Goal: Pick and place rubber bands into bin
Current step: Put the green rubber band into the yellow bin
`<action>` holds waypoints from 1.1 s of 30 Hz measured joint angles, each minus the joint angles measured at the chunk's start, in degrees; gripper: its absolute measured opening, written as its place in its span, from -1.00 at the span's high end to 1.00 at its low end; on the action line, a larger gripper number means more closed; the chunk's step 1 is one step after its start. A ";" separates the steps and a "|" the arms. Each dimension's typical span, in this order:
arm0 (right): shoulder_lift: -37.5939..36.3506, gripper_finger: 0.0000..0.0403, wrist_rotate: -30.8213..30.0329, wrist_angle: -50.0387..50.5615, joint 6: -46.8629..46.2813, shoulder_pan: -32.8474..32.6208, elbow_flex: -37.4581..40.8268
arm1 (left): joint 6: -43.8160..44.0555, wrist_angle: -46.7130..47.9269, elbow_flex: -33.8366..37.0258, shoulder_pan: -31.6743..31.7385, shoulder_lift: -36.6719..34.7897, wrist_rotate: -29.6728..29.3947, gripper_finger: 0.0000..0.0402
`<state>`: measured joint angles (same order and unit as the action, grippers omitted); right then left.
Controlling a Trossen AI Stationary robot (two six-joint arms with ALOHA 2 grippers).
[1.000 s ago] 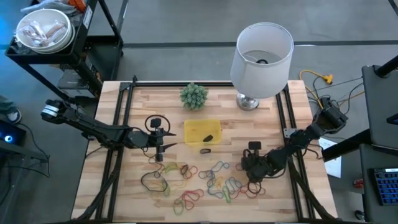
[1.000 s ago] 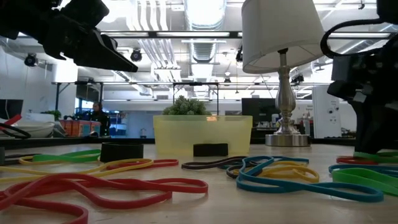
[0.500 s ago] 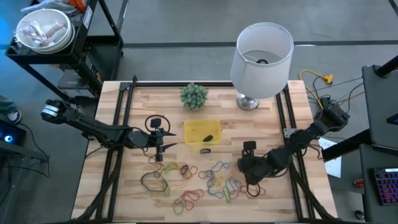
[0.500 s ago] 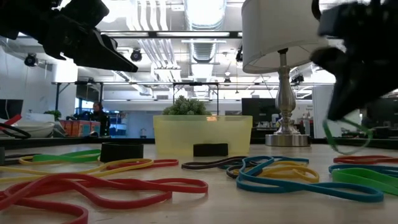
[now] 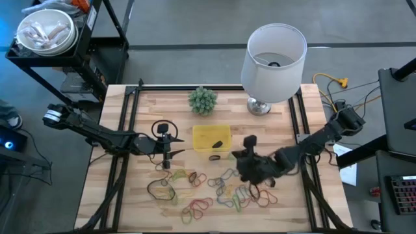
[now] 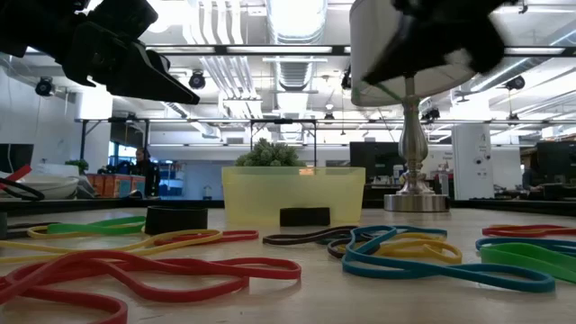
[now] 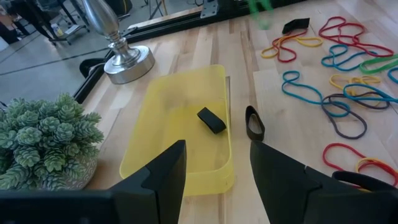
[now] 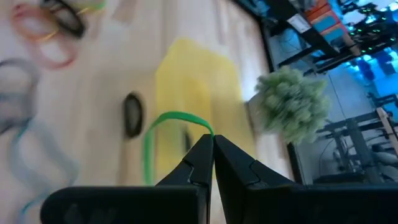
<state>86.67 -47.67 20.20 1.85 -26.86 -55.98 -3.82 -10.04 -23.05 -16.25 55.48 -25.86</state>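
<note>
Bin [image 5: 211, 138] holds one black band [image 7: 211, 120] so far; another black one [image 7: 254, 122] lies just outside its wall. My right gripper [image 8: 210, 147] is pinched shut on a green band [image 8: 163, 138], up off the table and near the bin. Left gripper [image 7: 214, 171] hangs partly open beside the bin, holding nothing. Most bands [image 5: 221, 190] sit loose on the table, so I judge we're early.
</note>
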 joint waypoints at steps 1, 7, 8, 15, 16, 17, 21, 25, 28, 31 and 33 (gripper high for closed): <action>0.00 0.96 0.49 -2.30 1.42 1.48 0.13 | 0.01 0.00 0.00 -0.01 0.00 -0.01 0.19; 0.25 0.96 5.60 -13.10 5.67 10.61 2.35 | 0.00 0.00 0.00 -0.01 0.00 0.01 0.19; 0.51 0.96 6.56 -13.94 5.59 11.93 2.44 | -0.01 0.00 0.00 -0.01 0.00 0.01 0.19; 4.87 0.96 9.16 -16.39 3.10 17.10 2.44 | -0.26 0.26 0.00 -0.02 0.00 0.01 0.19; 5.57 0.96 9.17 -17.15 2.82 17.43 2.44 | -0.59 0.26 0.00 0.00 0.00 0.01 0.19; 6.45 0.96 9.15 -17.82 2.77 17.73 2.44 | -0.82 0.25 0.00 -0.01 0.00 0.02 0.19; 9.96 0.96 8.85 -21.98 2.63 18.81 2.20 | -1.02 0.17 0.00 0.00 0.00 0.03 0.19; 12.43 0.96 8.85 -24.32 2.35 19.93 1.99 | -1.02 0.15 0.06 -0.02 0.00 0.03 0.19; 13.09 0.92 11.35 -24.67 2.38 20.52 2.08 | -1.02 0.22 0.09 -0.01 0.00 0.03 0.19; 13.01 0.81 13.26 -24.93 2.03 20.85 2.09 | -1.02 0.20 0.15 -0.02 0.00 0.03 0.19; 12.91 0.70 13.45 -24.79 1.60 20.95 2.09 | -1.02 0.20 0.15 0.00 0.00 0.03 0.19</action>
<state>99.59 -34.22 -4.58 3.45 -5.91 -53.89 -4.84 -9.85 -22.90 -16.25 55.48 -25.82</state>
